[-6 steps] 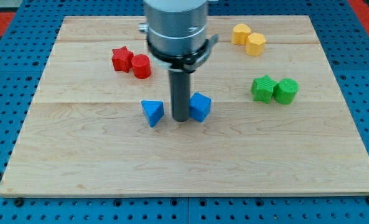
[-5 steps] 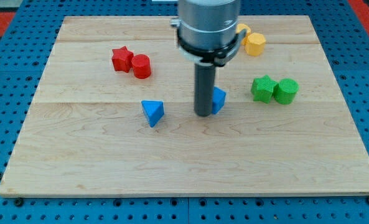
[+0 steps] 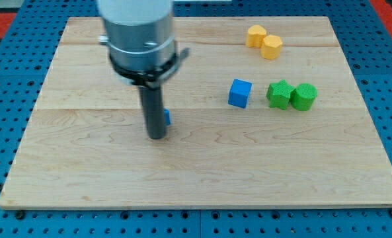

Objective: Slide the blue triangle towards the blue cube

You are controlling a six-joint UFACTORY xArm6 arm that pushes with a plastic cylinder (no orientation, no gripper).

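Note:
The blue triangle lies left of the board's middle, almost wholly hidden behind the rod; only a sliver of its right side shows. My tip rests on the board on the triangle's near left side, touching or nearly touching it. The blue cube stands well to the view's right of the triangle, just left of the green blocks.
Two green blocks stand side by side right of the cube. Two yellow blocks sit at the top right. The arm's body hides the upper left of the wooden board.
The rod has swung from beside the blue cube to the view's left, onto the blue triangle. The cube sits further right, near the green blocks. The red blocks are now hidden.

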